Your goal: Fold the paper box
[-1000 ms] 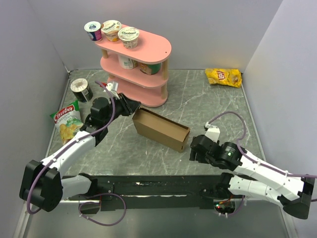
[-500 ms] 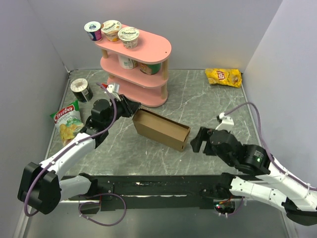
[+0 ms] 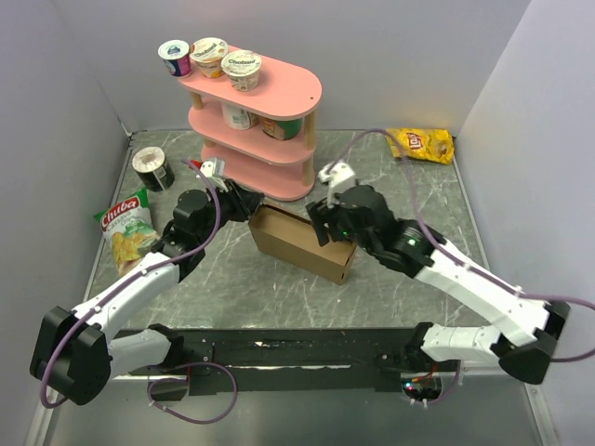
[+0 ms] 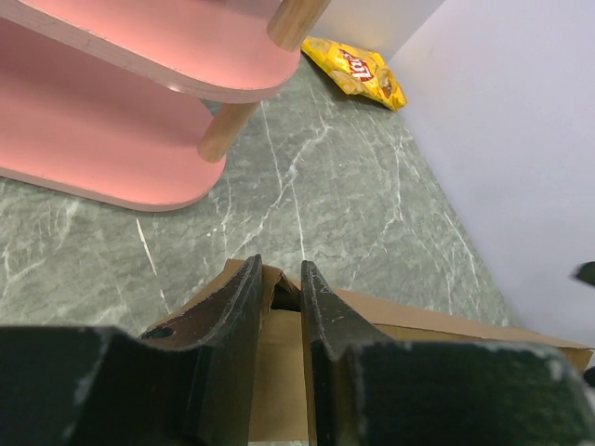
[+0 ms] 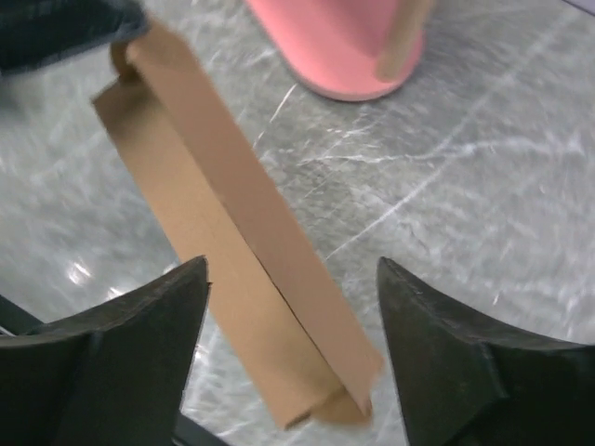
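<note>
While the left pincer [image 4: 279,274] pinches the paper box [image 3: 299,247], the right pincer [image 5: 293,269] gapes above.

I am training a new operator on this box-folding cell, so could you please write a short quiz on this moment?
1. True or false: the right pincer hangs open above the paper box.
2. Which end of the box does the left pincer clamp? A the end nearest the pink shelf; B the end farthest from it; C neither.
3. Fill in: the yellow chip bag lies in the table's far ___ corner.
Key: 1 true; 2 A; 3 right.
</note>
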{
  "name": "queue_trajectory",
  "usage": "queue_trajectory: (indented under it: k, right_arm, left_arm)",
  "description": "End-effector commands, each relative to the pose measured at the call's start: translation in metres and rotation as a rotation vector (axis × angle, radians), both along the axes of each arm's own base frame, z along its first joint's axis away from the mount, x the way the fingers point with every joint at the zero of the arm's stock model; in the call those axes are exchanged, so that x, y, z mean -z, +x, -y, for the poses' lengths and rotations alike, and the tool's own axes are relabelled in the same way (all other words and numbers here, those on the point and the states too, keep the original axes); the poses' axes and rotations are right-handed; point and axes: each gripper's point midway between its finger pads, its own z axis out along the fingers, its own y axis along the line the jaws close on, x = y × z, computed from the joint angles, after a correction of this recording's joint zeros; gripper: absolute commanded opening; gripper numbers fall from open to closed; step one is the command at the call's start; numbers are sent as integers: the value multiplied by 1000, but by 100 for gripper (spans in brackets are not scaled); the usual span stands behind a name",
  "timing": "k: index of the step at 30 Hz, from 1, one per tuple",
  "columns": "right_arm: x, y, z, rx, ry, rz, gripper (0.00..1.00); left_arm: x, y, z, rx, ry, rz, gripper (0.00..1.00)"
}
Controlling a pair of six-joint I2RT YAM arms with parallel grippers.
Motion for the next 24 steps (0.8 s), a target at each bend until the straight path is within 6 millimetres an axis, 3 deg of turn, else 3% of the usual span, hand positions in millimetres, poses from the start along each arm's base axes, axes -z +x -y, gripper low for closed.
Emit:
queue_trajectory:
  k: [1, 5, 12, 14, 17, 20, 22, 24]
  right_arm:
    - [-17, 8, -36, -235, -62, 123, 73]
    - [-13, 5, -50, -297, -30, 138, 67]
    - [26, 15, -45, -264, -128, 108, 58]
    - [27, 19, -42, -243, -142, 127, 56]
    - [27, 21, -38, -241, -154, 152, 47]
    - [30, 18, -41, -263, -161, 152, 33]
    - [36, 12, -45, -285, -174, 153, 18]
    - [44, 5, -50, -300, -201, 159, 11]
  left_arm:
    - [136, -52, -25, 13, 251, -422, 15]
    - [138, -53, -24, 13, 240, -430, 15]
    - [142, -55, -23, 19, 239, -437, 14]
    - [143, -55, -24, 18, 242, -442, 14]
    - [144, -56, -23, 21, 237, -443, 14]
    - [145, -56, -23, 20, 233, -446, 14]
    - [145, -55, -23, 16, 232, -448, 14]
    - [147, -56, -23, 10, 234, -457, 14]
